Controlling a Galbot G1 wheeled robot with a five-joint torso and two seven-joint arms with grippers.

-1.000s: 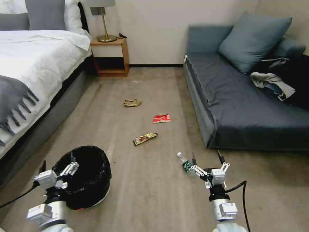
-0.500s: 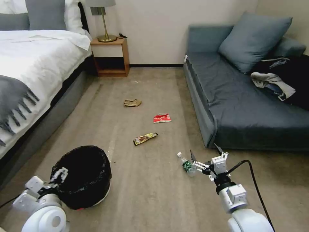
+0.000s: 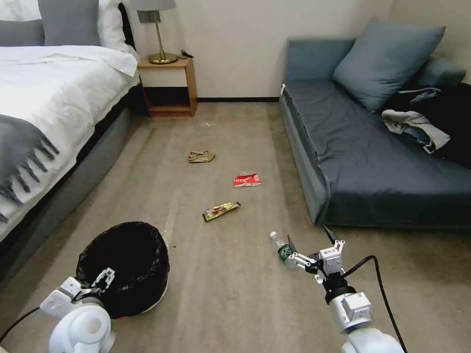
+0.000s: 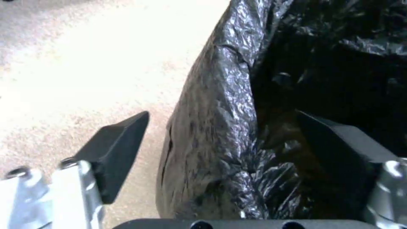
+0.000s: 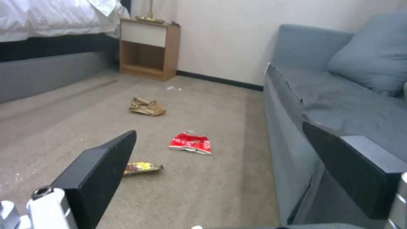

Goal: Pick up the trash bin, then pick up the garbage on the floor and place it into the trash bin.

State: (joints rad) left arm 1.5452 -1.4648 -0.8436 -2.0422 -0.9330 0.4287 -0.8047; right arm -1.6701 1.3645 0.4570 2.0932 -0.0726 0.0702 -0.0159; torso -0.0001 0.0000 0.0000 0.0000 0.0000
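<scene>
Two large furnishings bound the scene as we log it: a white-sheeted bed with grey base [image 3: 54,98] along the robot's left and a blue-grey fabric sofa [image 3: 373,162] on its right, with beige carpet [image 3: 230,304] between them. A small wooden nightstand [image 3: 169,86] stands against the far wall beside the bed.

We note the small round white trash bin lined with a crinkled glossy black bag [image 3: 125,267] upright on the carpet, near left. The left gripper [image 4: 220,152] sits at the bin's near rim; in the left wrist view its jaws stand wide, one finger outside the bagged wall, the other inside the opening, not visibly pressing the rim.

The right gripper [image 3: 314,243] hovers low at near right, jaws wide and holding nothing, its left fingertip just beside the clear plastic bottle with green label and white cap [image 3: 281,249], which lies on the carpet; we cannot tell if they touch.

Farther out on the floor lie the crumpled brown paper bag [image 3: 201,156] nearest the nightstand, the red-and-white packet [image 3: 247,180] mid-floor, and the yellow-brown snack wrapper [image 3: 221,211] between packet and bin, all well apart from each other
</scene>
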